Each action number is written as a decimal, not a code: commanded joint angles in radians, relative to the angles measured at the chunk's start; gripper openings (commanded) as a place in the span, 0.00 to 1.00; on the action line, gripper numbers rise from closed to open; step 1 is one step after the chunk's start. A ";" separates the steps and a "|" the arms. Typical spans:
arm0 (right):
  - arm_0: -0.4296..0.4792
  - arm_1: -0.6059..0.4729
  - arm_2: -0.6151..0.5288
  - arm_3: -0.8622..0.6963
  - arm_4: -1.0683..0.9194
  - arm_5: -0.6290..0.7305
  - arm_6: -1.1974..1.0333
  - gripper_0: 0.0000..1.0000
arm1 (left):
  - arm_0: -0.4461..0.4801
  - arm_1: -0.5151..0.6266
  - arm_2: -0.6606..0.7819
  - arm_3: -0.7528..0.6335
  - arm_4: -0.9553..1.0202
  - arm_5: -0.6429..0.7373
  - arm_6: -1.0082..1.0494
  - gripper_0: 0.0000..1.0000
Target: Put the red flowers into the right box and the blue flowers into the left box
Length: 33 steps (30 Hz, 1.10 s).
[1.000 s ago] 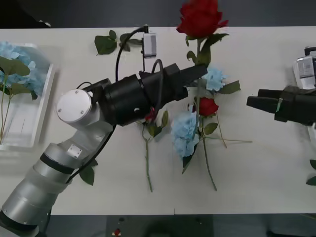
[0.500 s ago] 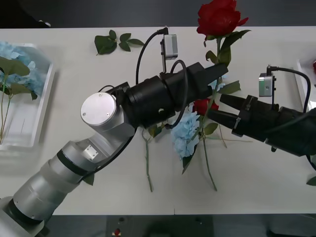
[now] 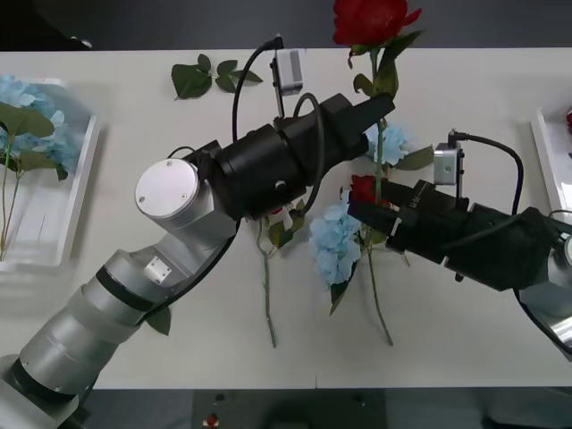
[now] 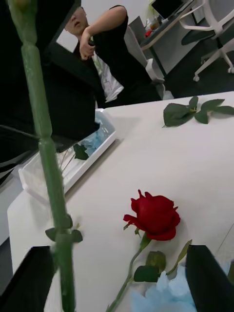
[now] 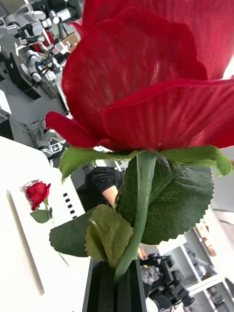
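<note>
Front view has the left claw (image 3: 382,105) clamped on the raised deep-red rose (image 3: 368,20), its green stem (image 3: 375,192) hanging upright — straight between the right claw's (image 3: 356,207) parted fingers (a handover, likely).

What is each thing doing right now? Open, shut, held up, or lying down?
left gripper, shut on lifted rose
right gripper, open beside its stem
lifted rose, held upright
second rose, lying on the table
blue flowers, lying on the table
left box, holding a blue flower
</note>
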 commanded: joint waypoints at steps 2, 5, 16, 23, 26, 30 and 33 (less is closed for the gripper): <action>-0.028 0.012 0.002 -0.036 -0.002 -0.027 0.019 0.31 | -0.024 -0.014 0.012 -0.018 0.004 0.001 0.029 0.00; -0.031 0.011 0.007 -0.036 0.000 -0.038 0.019 0.12 | -0.024 -0.012 0.014 -0.018 0.004 0.001 0.029 0.00; -0.036 -0.006 0.007 -0.036 0.001 -0.052 0.007 0.00 | -0.017 0.040 0.014 -0.019 0.002 0.015 0.021 0.59; -0.050 -0.086 0.007 -0.036 0.003 -0.069 -0.018 0.00 | 0.029 0.160 0.034 -0.050 0.081 0.114 0.018 0.97; -0.062 -0.178 0.007 -0.034 0.001 -0.075 -0.104 0.00 | 0.072 0.207 0.092 -0.058 0.084 0.220 0.018 0.97; -0.070 -0.337 0.007 -0.025 -0.002 -0.104 -0.251 0.00 | 0.127 0.273 0.181 -0.056 0.061 0.374 0.024 0.97; -0.082 -0.469 0.005 0.040 -0.019 -0.112 -0.343 0.00 | 0.151 0.321 0.264 -0.036 -0.007 0.516 0.037 0.97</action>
